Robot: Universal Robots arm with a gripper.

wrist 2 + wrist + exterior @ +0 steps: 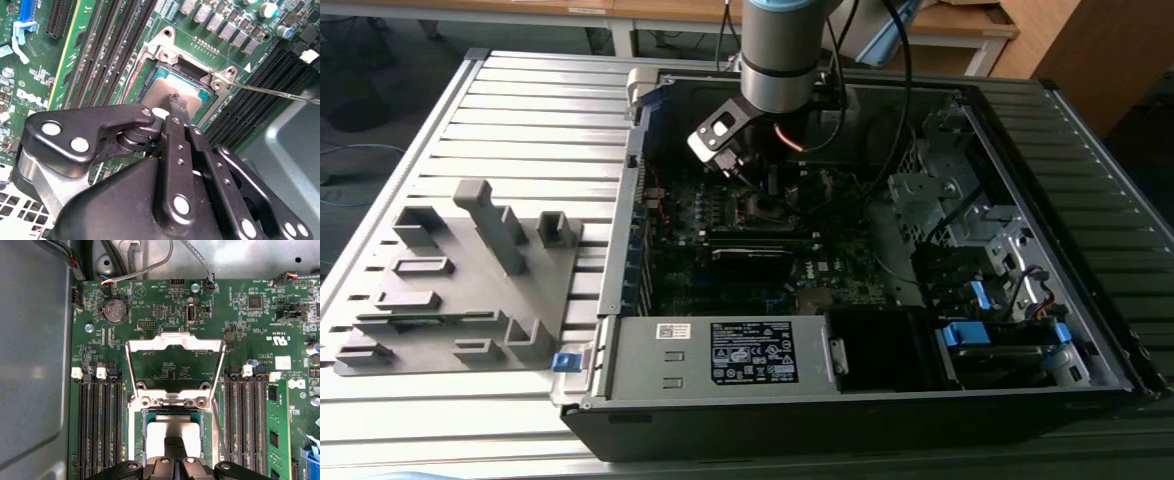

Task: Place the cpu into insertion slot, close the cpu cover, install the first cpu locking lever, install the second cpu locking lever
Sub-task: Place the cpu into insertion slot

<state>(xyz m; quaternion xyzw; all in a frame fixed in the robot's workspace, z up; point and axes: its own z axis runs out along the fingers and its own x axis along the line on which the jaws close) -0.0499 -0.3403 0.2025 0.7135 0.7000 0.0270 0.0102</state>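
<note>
- Silver-grey cpu (172, 429) is lying flat inside the insertion slot (137, 440) on the green mobo (165, 315). In both wrist views we're seeing the slot's rim showing around it.
- Black gripper (176, 442) is hanging right over the cpu, tips at its top face. Its fingers are looking pinched together w/ nothing between them, so we're judging the chip let go.
- Metal cpu cover (175, 343) is standing swung up off the slot, w/ board showing through its cut-out. It's not yet closed.
- One thin locking lever (280, 92) is sticking out beside the slot, not hooked down as far as we can tell.
- Exterior view: we're seeing the arm (781, 60) reaching down into the open pc case (640, 345).
- Progress, as we're judging it: step 1 is looking approx done; cover + both levers are remaining.
</note>
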